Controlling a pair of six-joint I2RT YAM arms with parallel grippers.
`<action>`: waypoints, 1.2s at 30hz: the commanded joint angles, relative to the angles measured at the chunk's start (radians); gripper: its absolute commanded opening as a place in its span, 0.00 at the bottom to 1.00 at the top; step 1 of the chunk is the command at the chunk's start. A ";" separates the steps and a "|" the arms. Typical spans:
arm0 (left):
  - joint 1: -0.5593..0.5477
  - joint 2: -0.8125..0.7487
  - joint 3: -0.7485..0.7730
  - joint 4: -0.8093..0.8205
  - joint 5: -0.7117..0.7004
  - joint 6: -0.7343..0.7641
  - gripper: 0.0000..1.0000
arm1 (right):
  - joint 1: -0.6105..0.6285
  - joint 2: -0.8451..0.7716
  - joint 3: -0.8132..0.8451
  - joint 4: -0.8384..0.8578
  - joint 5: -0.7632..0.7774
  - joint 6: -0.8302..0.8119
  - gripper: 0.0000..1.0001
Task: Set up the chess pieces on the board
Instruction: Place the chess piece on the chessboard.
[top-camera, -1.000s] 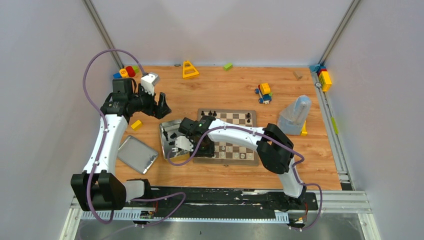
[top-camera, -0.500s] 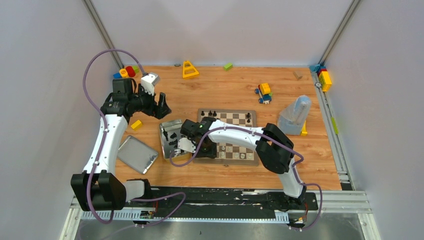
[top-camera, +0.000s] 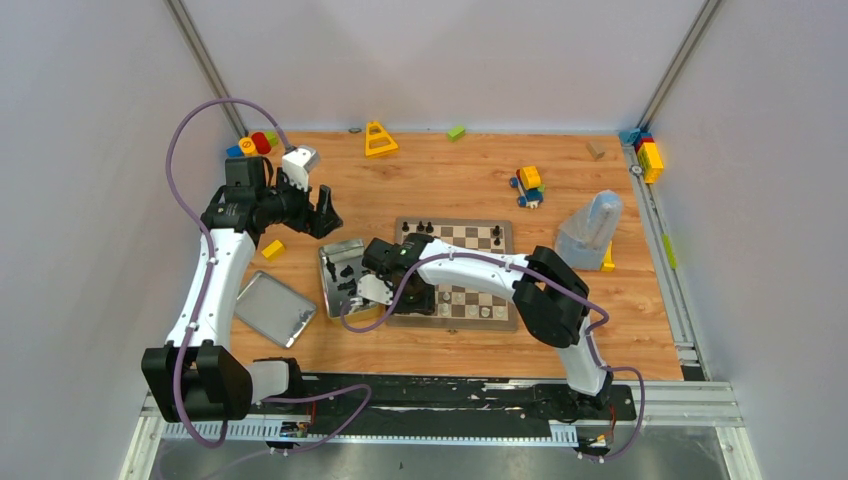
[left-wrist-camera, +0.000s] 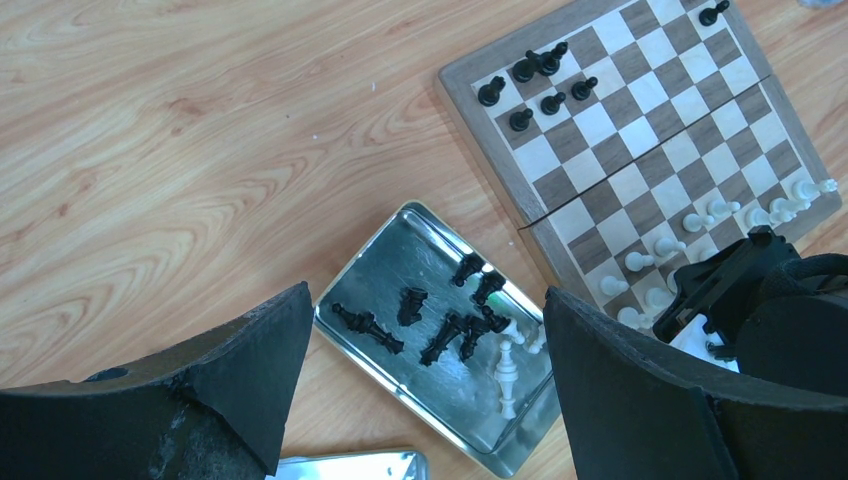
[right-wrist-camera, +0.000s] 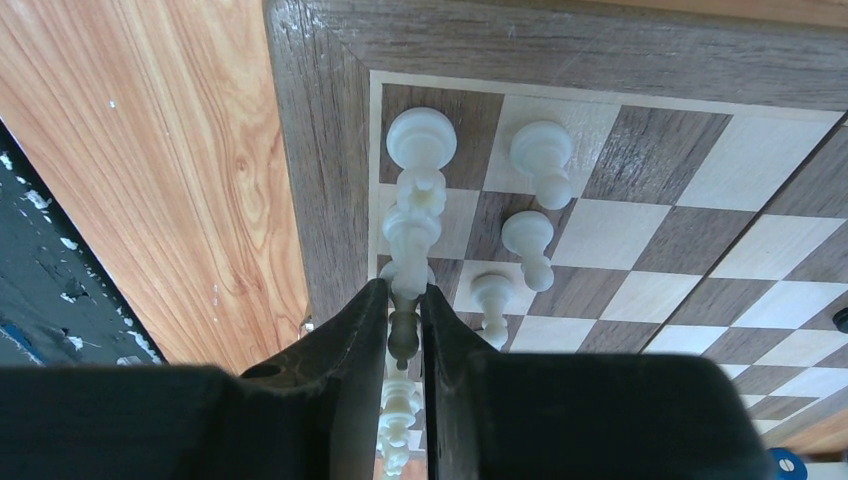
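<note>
Piece (right-wrist-camera: 404, 332) in white sits pinched inside right tool (right-wrist-camera: 404, 296) over board (right-wrist-camera: 320, 150).

Right gripper (right-wrist-camera: 404, 300) pinched on a white piece (right-wrist-camera: 404, 338), at the board's edge file.
Both fingers (right-wrist-camera: 350, 350) sit tight against the piece's stem, low over the board (right-wrist-camera: 640, 60). Other white pieces (right-wrist-camera: 421, 140) stand in line along the same edge file, with three pawns (right-wrist-camera: 541, 150) in the next file. The wood border runs just left of the fingers, with the table (right-wrist-camera: 150, 150) beyond it and a black strip (right-wrist-camera: 40, 290) at far left.
</note>
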 joint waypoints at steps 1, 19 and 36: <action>0.004 -0.012 -0.002 0.005 0.022 0.007 0.93 | -0.007 -0.045 -0.021 -0.002 0.022 0.009 0.18; 0.006 -0.007 0.003 -0.001 0.024 0.008 0.93 | -0.016 -0.075 0.001 0.010 -0.003 0.019 0.30; 0.003 -0.039 -0.060 -0.129 0.011 0.307 0.88 | -0.144 -0.336 -0.032 0.155 -0.173 0.061 0.37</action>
